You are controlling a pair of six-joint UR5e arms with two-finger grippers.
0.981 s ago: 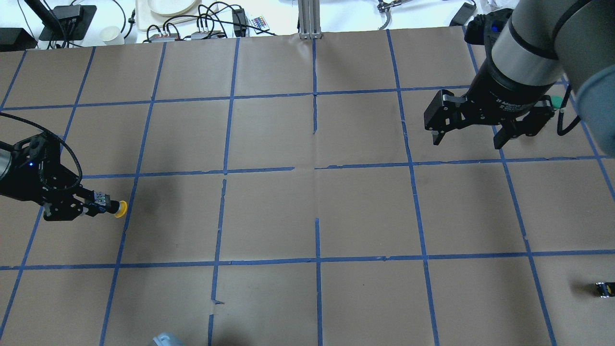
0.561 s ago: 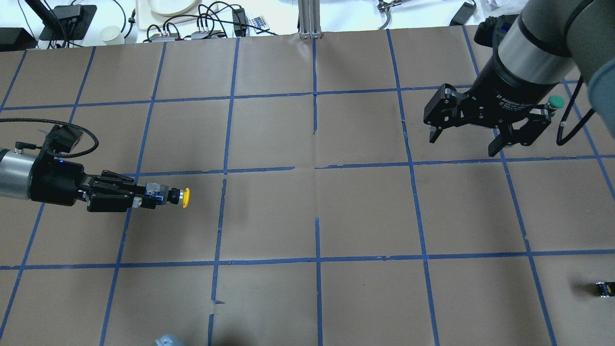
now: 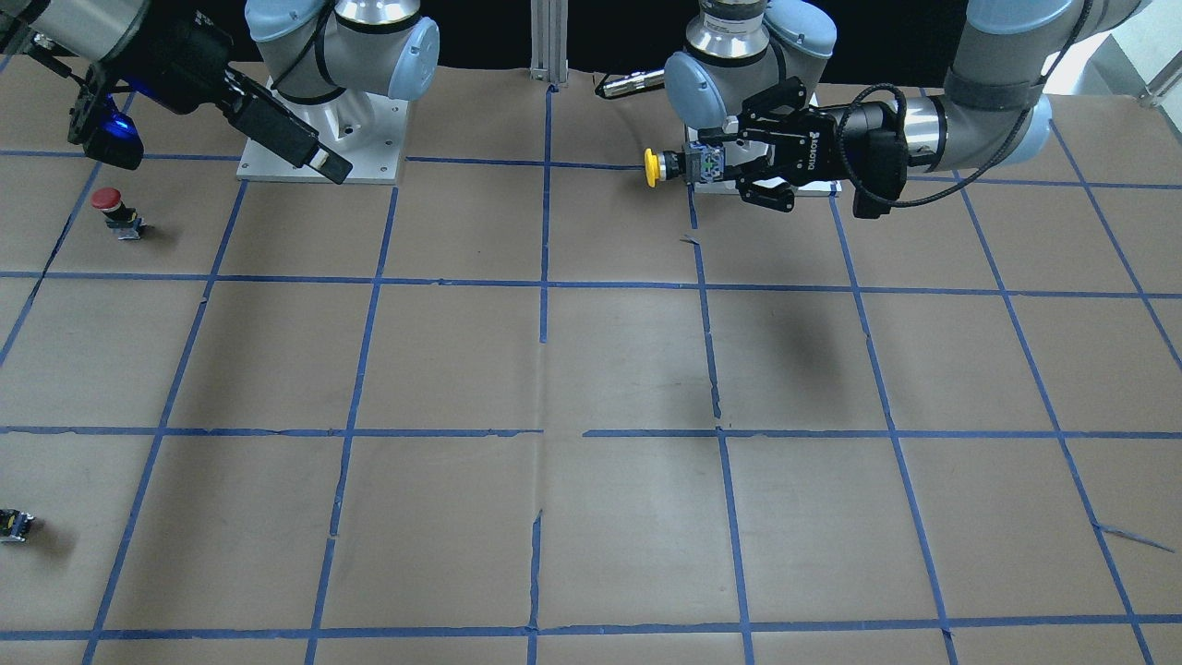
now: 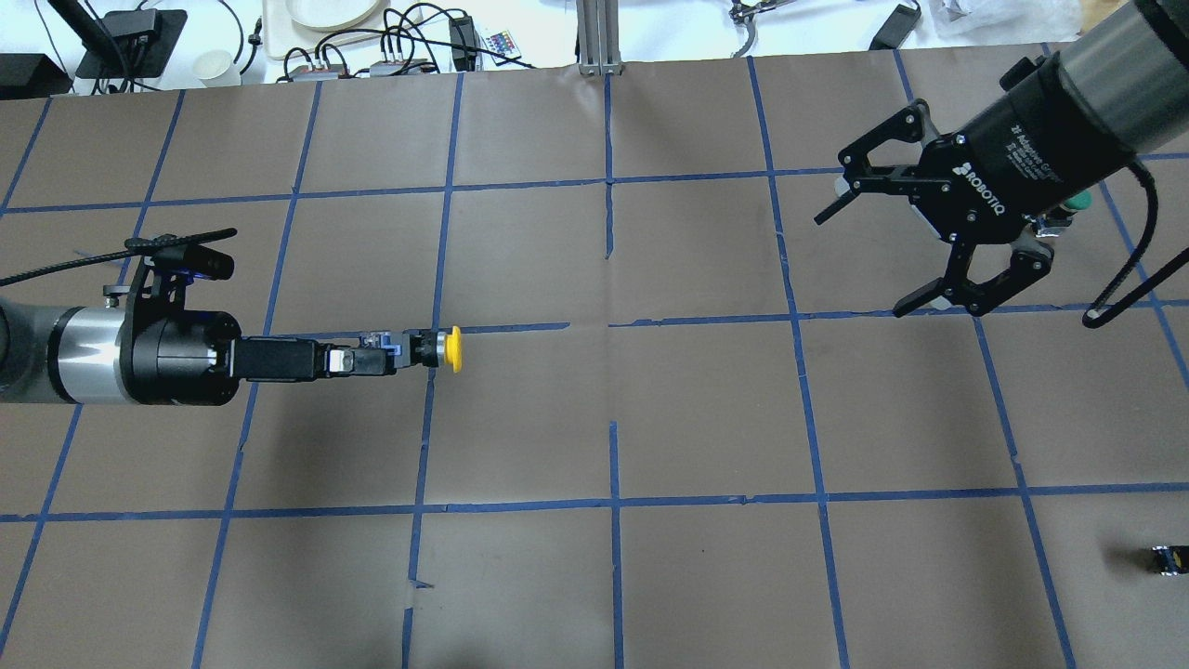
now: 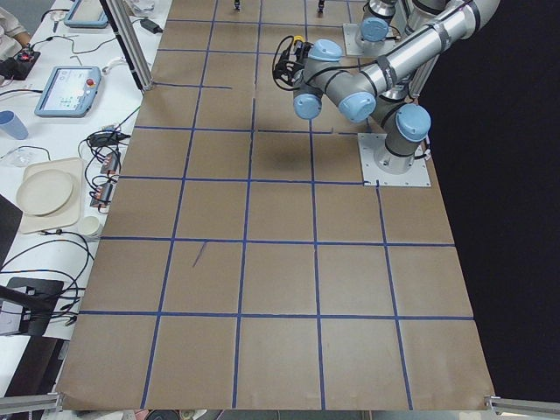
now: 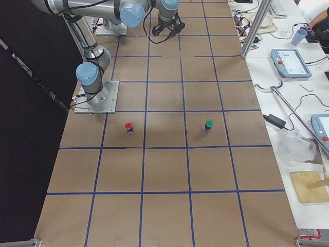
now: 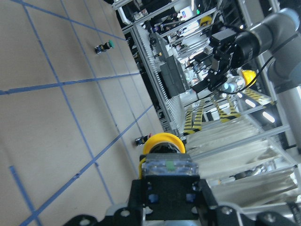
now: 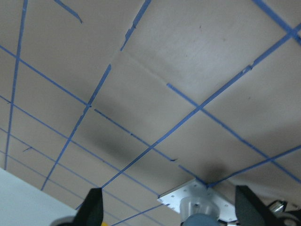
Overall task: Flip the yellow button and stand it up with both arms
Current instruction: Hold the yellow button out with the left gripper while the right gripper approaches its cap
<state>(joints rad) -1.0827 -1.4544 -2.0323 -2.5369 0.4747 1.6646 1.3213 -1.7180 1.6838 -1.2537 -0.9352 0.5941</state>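
Note:
The yellow button is held in the air by its black and grey body, lying sideways with the cap pointing toward the table's middle. My left gripper is shut on that body. In the front-facing view the button sticks out of the left gripper. The left wrist view shows the cap just beyond the fingers. My right gripper is open and empty, raised at the far right, with its jaws turned toward the left arm. Its fingertips frame an arm's white base plate in the right wrist view.
A green-capped button stands behind the right gripper. A red-capped button stands near the right arm's base. Its body shows at the near right edge. Cables and devices sit beyond the far table edge.
My left gripper has carried the yellow button rightward, from the left edge toward the centre. My right gripper has swung round, and its open jaws now face left.

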